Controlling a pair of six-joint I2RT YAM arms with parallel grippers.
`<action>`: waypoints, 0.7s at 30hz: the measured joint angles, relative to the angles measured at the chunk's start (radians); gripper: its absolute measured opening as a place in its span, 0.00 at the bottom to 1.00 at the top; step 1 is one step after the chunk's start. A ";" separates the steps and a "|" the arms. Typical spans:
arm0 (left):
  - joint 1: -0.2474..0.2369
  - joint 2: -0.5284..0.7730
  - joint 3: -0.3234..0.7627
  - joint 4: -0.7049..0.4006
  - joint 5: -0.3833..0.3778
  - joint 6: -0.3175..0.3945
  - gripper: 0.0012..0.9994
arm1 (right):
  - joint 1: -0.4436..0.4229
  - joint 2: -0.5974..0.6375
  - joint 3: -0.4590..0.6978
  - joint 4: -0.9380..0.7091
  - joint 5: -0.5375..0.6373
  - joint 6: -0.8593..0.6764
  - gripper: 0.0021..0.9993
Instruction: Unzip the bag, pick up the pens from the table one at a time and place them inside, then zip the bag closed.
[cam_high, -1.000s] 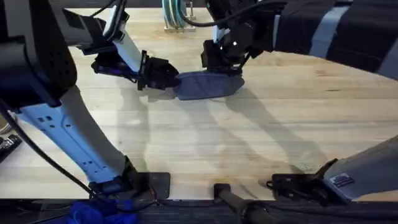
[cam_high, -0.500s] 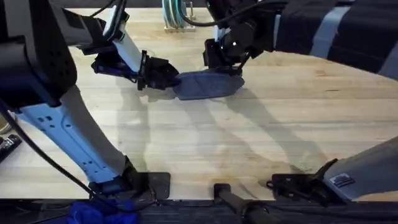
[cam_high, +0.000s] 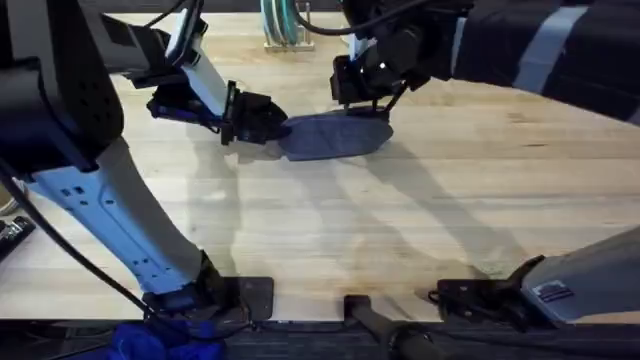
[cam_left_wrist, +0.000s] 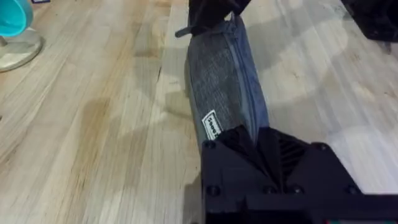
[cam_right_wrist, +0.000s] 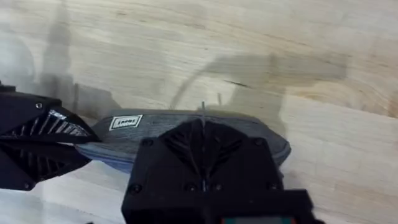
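Shifted slightly toward the far-right side of the table since a second ago: right gripper (cam_high: 362, 108), with its dark wrist block sitting a touch farther from the left arm. Otherwise unmoved: grey-blue pencil pouch (cam_high: 333, 136) and left gripper (cam_high: 278, 127).

Held up above the butcher-block table (cam_high: 420, 220), stretched between the two claws, one end at each. Clamped at its near-left end by the left gripper (cam_left_wrist: 268, 142), fingers closed down tight on the fabric just past the small white label (cam_left_wrist: 212, 125). Zipper line (cam_left_wrist: 241, 68) runs along the pouch (cam_left_wrist: 224, 81) away from that claw toward the far end, looking closed along its visible length. Far end meets the right gripper (cam_left_wrist: 211, 15), dark and pressed onto the tip of the pouch.

From the right wrist, pouch (cam_right_wrist: 124, 127) seen lengthwise directly beneath the claw, label (cam_right_wrist: 126, 121) toward the left gripper (cam_right_wrist: 74, 146), which bites the end beside it. Right gripper's (cam_right_wrist: 205, 134) own fingers come together in a narrow point right at the pouch's top edge; actual hold on the zipper pull cannot be made out, hidden under the black housing.

Teal-rimmed object (cam_left_wrist: 15, 34) well off to the side of the left claw, on the table (cam_left_wrist: 81, 124).
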 joint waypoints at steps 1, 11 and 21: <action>0.000 0.000 0.000 0.000 0.000 0.000 0.04 | -0.002 -0.001 0.000 0.000 0.000 0.000 0.03; 0.000 0.000 0.000 0.000 0.000 0.000 0.04 | -0.027 -0.063 -0.040 0.015 0.007 0.000 0.03; 0.000 0.000 0.000 0.000 0.000 0.000 0.04 | -0.059 -0.222 -0.228 0.107 0.007 0.001 0.03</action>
